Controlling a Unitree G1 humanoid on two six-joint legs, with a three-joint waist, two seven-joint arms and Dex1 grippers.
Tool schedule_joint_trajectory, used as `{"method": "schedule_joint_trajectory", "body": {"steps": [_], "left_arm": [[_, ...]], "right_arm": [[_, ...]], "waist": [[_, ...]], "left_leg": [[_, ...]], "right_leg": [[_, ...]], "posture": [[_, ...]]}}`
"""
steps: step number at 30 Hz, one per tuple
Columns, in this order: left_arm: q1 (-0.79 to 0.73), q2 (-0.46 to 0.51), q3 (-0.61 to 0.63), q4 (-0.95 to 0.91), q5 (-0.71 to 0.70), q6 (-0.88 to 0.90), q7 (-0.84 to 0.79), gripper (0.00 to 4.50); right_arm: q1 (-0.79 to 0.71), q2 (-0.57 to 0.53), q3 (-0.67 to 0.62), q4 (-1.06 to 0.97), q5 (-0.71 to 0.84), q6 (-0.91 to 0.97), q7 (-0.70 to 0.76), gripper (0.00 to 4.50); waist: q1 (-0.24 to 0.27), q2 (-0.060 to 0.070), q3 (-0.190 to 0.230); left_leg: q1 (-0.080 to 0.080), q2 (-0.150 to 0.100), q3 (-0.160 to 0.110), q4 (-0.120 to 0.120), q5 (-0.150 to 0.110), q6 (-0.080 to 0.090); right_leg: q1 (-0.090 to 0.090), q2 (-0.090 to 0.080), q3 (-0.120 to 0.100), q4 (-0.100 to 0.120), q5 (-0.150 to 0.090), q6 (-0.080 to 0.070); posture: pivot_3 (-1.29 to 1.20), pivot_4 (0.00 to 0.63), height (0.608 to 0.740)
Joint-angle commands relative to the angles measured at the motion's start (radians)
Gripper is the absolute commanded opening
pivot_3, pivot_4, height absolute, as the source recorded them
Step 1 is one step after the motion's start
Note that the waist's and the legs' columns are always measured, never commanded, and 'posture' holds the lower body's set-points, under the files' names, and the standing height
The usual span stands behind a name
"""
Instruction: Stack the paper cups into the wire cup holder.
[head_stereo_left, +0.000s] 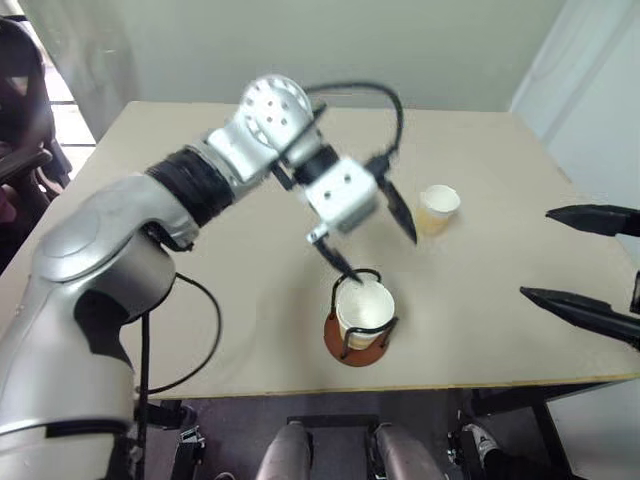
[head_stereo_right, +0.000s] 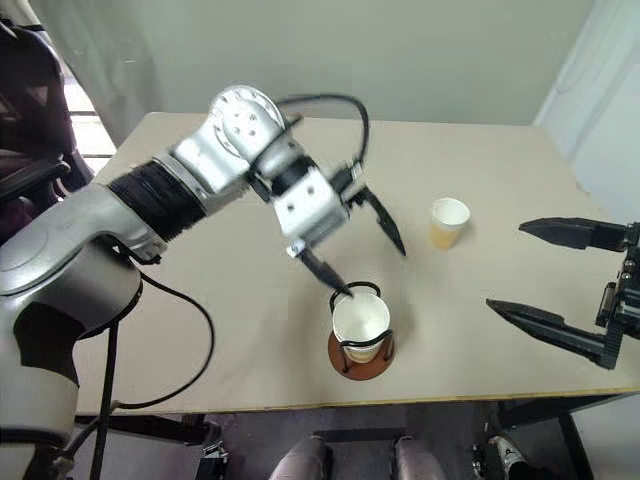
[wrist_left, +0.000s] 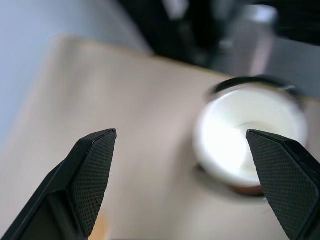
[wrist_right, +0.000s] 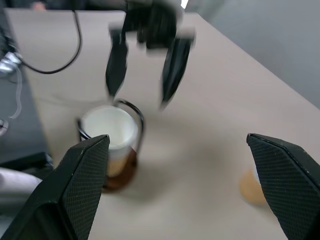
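Note:
The wire cup holder (head_stereo_left: 349, 347), black loops on a reddish-brown disc, stands near the table's front edge. A paper cup (head_stereo_left: 364, 308) sits upright inside it, white mouth up; whether more cups are nested in it I cannot tell. My left gripper (head_stereo_left: 372, 240) hangs open and empty just above and behind the holder, one fingertip close to the wire rim. Another tan paper cup (head_stereo_left: 438, 208) stands alone further back on the right. My right gripper (head_stereo_left: 585, 265) is open and empty at the right side, pointing toward the holder. From the left wrist, the cup (wrist_left: 245, 137) in the holder is seen past and between my fingers (wrist_left: 95, 170).
The beige table (head_stereo_left: 200, 230) has bare surface left of the holder and at the back. Its front edge runs just below the holder. A dark chair (head_stereo_right: 30, 90) stands off the table's left corner. A black cable (head_stereo_left: 195, 330) loops from my left arm over the table.

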Motion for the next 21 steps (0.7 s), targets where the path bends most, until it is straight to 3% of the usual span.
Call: {"method": "schedule_joint_trajectory", "body": {"steps": [1,2,5,9,12,15,21], "left_arm": [[0.034,0.052,0.279,0.113,0.014,0.164,-0.022,4.45],[0.049,0.059,0.327,0.116,0.037,0.2,-0.023,4.45],[0.197,0.202,0.434,0.052,0.169,0.29,0.054,4.45],[0.44,0.343,0.588,-0.229,0.209,0.465,0.149,4.45],[0.575,0.402,0.734,-0.457,0.189,0.597,0.26,4.45],[0.641,0.42,0.836,-0.572,0.188,0.696,0.315,4.45],[0.897,0.495,1.051,-0.813,0.173,0.854,0.397,4.45]], "right_arm": [[-0.033,-0.054,0.15,0.119,-0.213,-0.148,0.028,4.5],[-0.041,-0.058,0.178,0.143,-0.249,-0.182,0.046,4.5],[-0.244,-0.092,0.433,0.278,-0.336,-0.27,0.035,4.5],[-0.526,-0.062,0.743,0.442,-0.499,-0.356,0.109,4.5],[-0.785,0.053,0.977,0.645,-0.667,-0.463,0.23,4.5],[-0.956,0.157,1.099,0.849,-0.789,-0.564,0.309,4.5],[-1.257,0.383,1.274,1.382,-1.096,-0.787,0.214,4.5]], "waist": [[-0.004,0.001,0.0],[-0.007,0.003,-0.001],[-0.019,0.012,-0.005],[-0.03,0.014,-0.004],[-0.019,0.009,-0.004],[-0.012,0.009,-0.004],[-0.03,0.012,-0.005]], "left_leg": [[0.0,0.0,0.0,0.0,0.0,0.0],[0.001,0.0,0.0,0.0,0.0,0.0],[0.002,0.0,0.0,0.0,0.0,0.0],[0.004,0.001,0.006,-0.002,0.002,0.001],[0.001,0.0,0.005,0.0,0.004,-0.001],[-0.002,0.0,0.005,-0.001,0.006,0.001],[-0.001,0.001,0.006,-0.005,0.009,0.0]], "right_leg": [[0.0,0.0,0.0,0.0,0.0,0.0],[0.0,0.0,0.0,0.0,0.0,0.0],[-0.001,0.001,0.0,0.0,0.001,0.001],[-0.001,0.0,0.002,0.002,0.002,0.005],[-0.006,0.001,-0.001,0.003,0.004,0.005],[-0.011,-0.002,0.0,0.002,0.007,0.003],[-0.013,-0.002,0.003,0.006,0.01,-0.002]], "posture": [[0.0,0.15,0.74],[0.0,0.15,0.74],[0.0,0.15,0.74],[0.0,0.15,0.74],[0.0,0.15,0.74],[0.0,0.15,0.74],[0.0,0.15,0.74]]}}
